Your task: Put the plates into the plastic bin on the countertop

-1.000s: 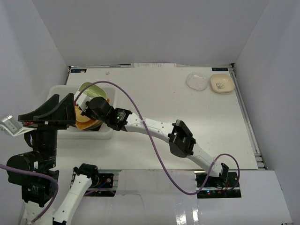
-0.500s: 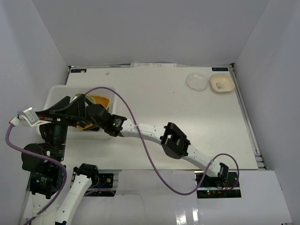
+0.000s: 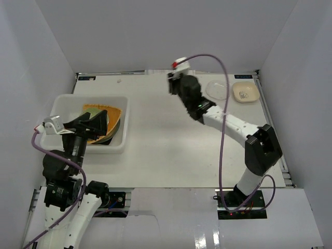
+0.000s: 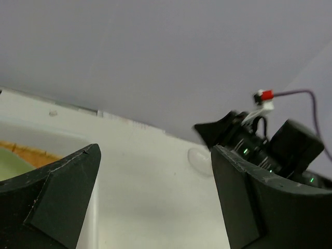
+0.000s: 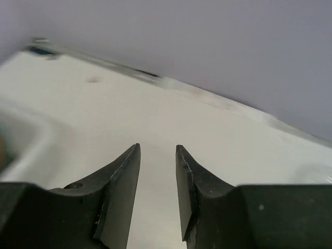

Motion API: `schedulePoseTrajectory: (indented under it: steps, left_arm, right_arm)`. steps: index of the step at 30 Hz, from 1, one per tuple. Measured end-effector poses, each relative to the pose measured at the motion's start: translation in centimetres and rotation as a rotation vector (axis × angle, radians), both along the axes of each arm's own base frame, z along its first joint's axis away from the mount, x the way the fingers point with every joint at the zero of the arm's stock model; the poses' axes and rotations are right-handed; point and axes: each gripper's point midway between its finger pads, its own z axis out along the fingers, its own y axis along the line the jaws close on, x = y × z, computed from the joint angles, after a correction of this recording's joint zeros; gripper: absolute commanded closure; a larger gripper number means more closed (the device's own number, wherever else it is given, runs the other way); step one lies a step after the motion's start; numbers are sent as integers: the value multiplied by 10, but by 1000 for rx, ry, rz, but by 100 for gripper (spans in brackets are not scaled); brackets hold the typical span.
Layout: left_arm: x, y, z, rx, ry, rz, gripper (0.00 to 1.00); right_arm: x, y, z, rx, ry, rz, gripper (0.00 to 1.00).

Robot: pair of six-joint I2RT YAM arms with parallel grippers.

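White translucent plastic bin (image 3: 63,102) is seen at the left of the countertop (image 3: 171,140), its long axis laid left to right. An orange woven plate (image 3: 106,111) lies inside on darker dishes (image 3: 114,128), partly hidden by the left gripper (image 4: 154,155), which is spread wide above them. At the far right a clear plate (image 3: 217,89) and a cream plate (image 3: 245,92) are left just beside each other. Since a second ago the right gripper (image 5: 157,150) has been swung from the bin to the far middle, jaws narrowly parted, seemingly on nothing.
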Motion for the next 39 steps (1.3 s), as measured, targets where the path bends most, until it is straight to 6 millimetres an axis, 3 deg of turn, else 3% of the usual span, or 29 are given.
schedulePoseTrajectory:
  steps: [2,5,8,10,13,17,22,24,27,32,39]
  left_arm:
    - [10,-5,-28,26,58,-11,2]
    - [22,-14,-69,76,143,-35,2]
    - [29,-21,-99,120,204,-56,2]
    - [30,-25,-110,141,226,-68,2]
    - [29,-29,-110,157,218,-86,2]
    - [28,-35,-109,174,210,-112,2]
    - [28,-40,-111,190,211,-131,2]
    - [27,-41,-111,192,210,-135,2]
    - [27,-42,-111,196,210,-140,2]
    - [26,-43,-111,202,209,-143,2]
    - [26,-42,-111,201,209,-140,2]
  right_arm:
    - [60,-98,-17,7,55,-228,60]
    - [117,-244,-67,-17,180,-548,57]
    - [138,-345,-118,-55,300,-750,54]
    - [144,-381,-149,-90,368,-804,50]
    - [158,-407,-182,-180,429,-803,43]
    - [172,-421,-206,-209,466,-765,40]
    - [171,-448,-232,-236,519,-779,47]
    - [171,-456,-241,-245,540,-790,55]
    - [169,-458,-252,-261,577,-790,59]
    - [169,-451,-252,-252,591,-760,50]
    - [153,-441,-261,-219,658,-742,57]
